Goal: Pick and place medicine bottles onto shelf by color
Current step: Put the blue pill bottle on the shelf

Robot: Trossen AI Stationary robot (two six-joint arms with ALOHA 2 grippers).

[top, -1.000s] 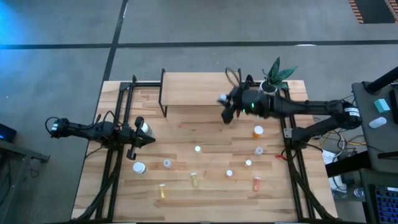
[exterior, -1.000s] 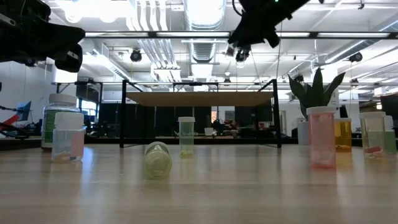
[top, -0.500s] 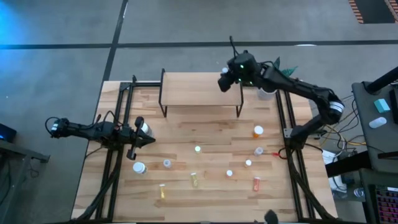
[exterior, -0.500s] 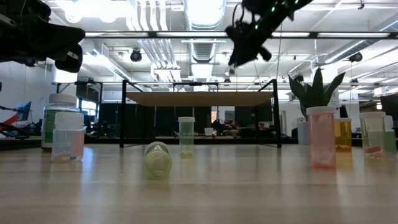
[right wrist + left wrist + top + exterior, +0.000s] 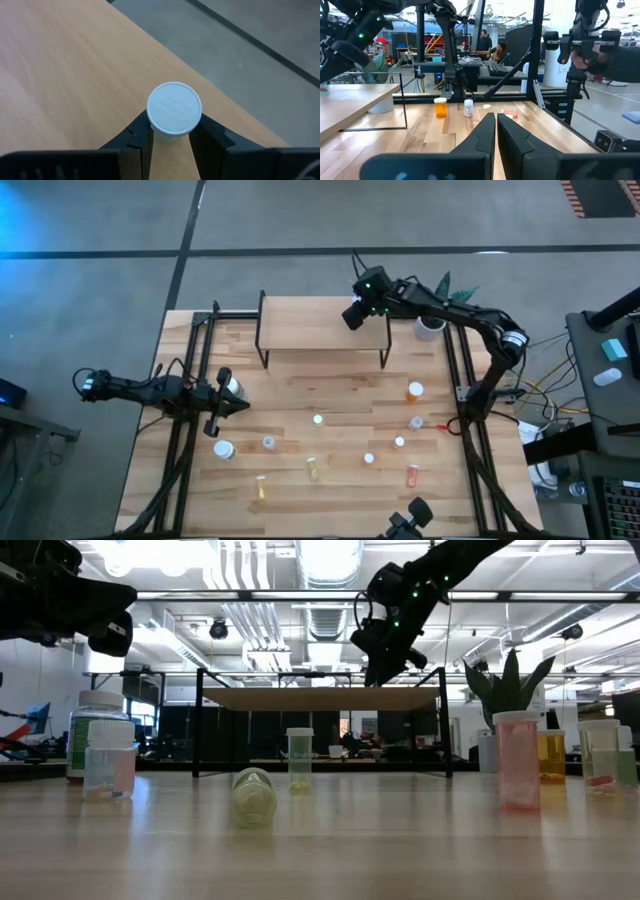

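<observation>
My right gripper (image 5: 352,315) reaches over the far right part of the shelf (image 5: 310,330), a small light-wood top on black legs. It is shut on a white-capped medicine bottle (image 5: 174,107). In the low view it hangs just above the shelf top (image 5: 320,697). My left gripper (image 5: 240,402) waits shut and level at the table's left, beside a large white bottle (image 5: 232,385). Several small bottles stand or lie on the table, among them an orange one (image 5: 414,390), a red one (image 5: 412,473) and a yellow one (image 5: 313,468). My right gripper pinches the bottle just under its white cap (image 5: 165,131) between its two fingers (image 5: 140,135). The fingers slant down from the table's right side. The cap faces the wrist camera and hides the body. I cannot tell whether the bottle's base touches the shelf.
A potted plant in a white pot (image 5: 432,325) stands right of the shelf, close to my right arm. Black frame rails (image 5: 190,430) run along the table's left and right sides. The shelf's left part shows bare wood (image 5: 290,320).
My right gripper has carried the bottle from in front of the shelf toward the table's far edge, out over the shelf's right part. It has tipped its fingers downward and sunk closer to the shelf top. Its grip stays shut on the bottle.
</observation>
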